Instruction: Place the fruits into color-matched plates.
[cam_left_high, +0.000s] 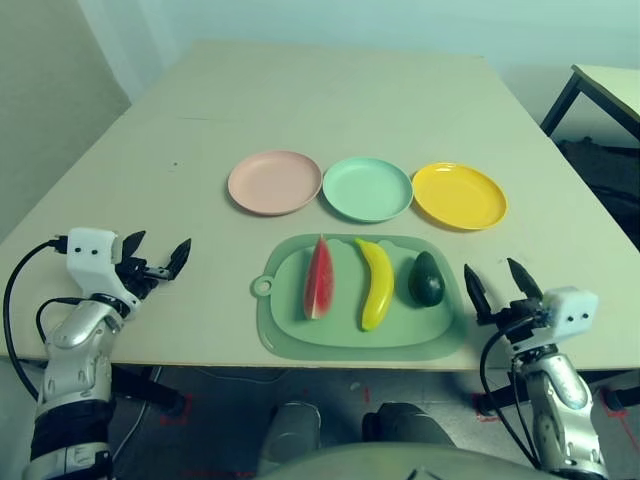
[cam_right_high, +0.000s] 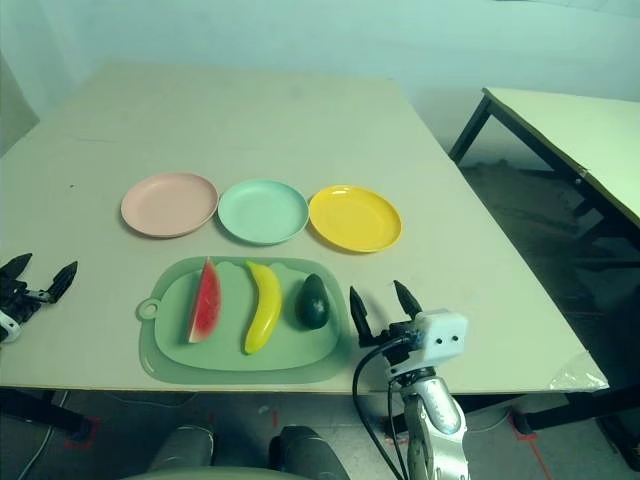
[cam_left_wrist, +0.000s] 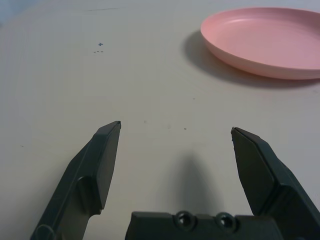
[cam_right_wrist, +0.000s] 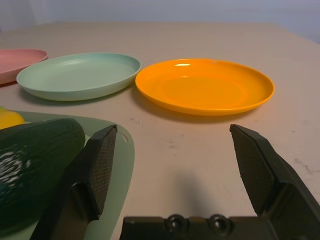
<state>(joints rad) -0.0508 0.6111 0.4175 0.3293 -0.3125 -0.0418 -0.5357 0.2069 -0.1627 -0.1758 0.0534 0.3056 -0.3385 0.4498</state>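
Green avocado (cam_left_high: 427, 279) just left of right gripper (cam_left_high: 495, 283) (jaws apart) | left gripper (cam_left_high: 158, 256) apart, empty

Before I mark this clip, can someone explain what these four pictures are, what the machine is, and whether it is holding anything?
It is a humanoid robot at a table. Two pictures come from its head, looking down; the other two come from cameras on its wrists, looking along the black fingers. The left gripper and right gripper are both open and hold nothing. On a pale green tray near the robot lie a watermelon wedge, a banana and an avocado. Beyond it stand three empty plates in a row: pink plate, green plate, yellow plate.
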